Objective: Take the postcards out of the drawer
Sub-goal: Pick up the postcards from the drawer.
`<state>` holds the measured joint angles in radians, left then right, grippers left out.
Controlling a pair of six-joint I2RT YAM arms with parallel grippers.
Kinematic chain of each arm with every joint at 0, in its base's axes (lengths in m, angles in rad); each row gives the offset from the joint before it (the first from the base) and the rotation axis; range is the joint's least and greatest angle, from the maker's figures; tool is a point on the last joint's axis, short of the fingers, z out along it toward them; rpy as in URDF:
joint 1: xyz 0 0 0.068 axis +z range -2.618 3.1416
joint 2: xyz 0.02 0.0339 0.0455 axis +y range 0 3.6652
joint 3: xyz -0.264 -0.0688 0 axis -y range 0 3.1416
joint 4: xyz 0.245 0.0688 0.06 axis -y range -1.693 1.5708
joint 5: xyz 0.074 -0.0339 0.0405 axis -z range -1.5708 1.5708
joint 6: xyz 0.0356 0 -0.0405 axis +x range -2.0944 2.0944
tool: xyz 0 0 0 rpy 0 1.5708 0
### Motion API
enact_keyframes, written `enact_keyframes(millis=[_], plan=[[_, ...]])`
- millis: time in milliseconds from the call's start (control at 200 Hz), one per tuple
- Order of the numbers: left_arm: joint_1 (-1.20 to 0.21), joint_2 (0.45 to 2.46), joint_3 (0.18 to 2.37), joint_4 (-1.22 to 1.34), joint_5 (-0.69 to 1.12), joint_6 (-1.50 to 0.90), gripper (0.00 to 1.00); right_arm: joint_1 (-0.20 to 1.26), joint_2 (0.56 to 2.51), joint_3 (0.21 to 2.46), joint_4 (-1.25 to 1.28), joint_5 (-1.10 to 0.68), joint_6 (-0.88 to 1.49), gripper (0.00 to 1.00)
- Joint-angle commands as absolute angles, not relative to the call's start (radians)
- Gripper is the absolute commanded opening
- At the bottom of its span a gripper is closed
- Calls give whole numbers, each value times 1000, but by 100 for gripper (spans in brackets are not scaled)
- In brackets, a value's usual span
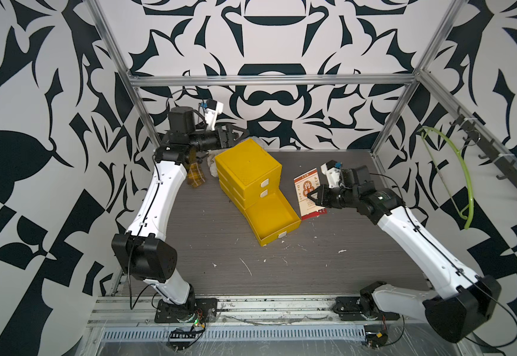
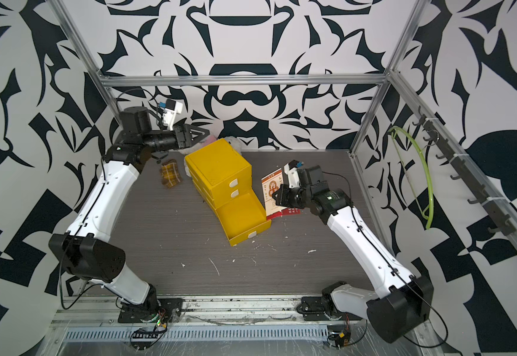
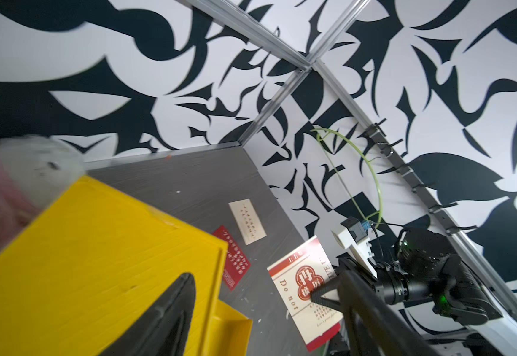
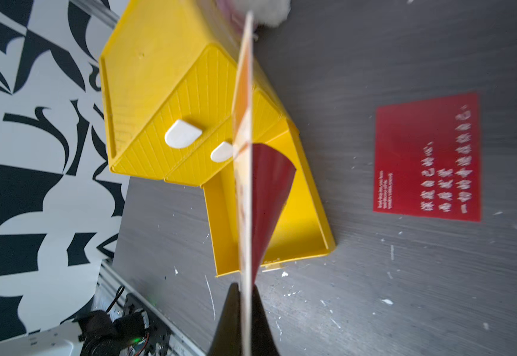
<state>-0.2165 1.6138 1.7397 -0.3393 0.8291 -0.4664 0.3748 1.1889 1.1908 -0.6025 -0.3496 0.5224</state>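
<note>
Right arm [image 1: 411, 237] raised, outstretched, gripper [image 1: 309, 196] tight on two postcards [image 1: 301, 185].

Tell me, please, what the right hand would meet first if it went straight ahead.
Probably the open yellow drawer: the right hand, shut on two cards, points at it, though its height is unclear.

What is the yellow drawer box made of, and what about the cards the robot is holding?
The yellow drawer box looks like hard plastic: one even colour, moulded ridges on the fronts, a dull sheen. The cards in the right gripper seem to be thin printed cardboard: seen edge-on they are sliver-thin, and the red one curls.
</note>
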Motion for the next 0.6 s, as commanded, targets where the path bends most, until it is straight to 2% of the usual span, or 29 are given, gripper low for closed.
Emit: enact_keyframes(millis=[0, 315, 595], plan=[[-295, 1565, 1633, -166, 868, -559, 78, 353, 1154, 1244, -543, -290, 480, 4], [-546, 1567, 1413, 8, 905, -563, 73, 286, 1216, 1290, -302, -298, 545, 5], [-616, 1685, 1272, 409, 983, -788, 62, 207, 1220, 1221, -91, -393, 707, 5]])
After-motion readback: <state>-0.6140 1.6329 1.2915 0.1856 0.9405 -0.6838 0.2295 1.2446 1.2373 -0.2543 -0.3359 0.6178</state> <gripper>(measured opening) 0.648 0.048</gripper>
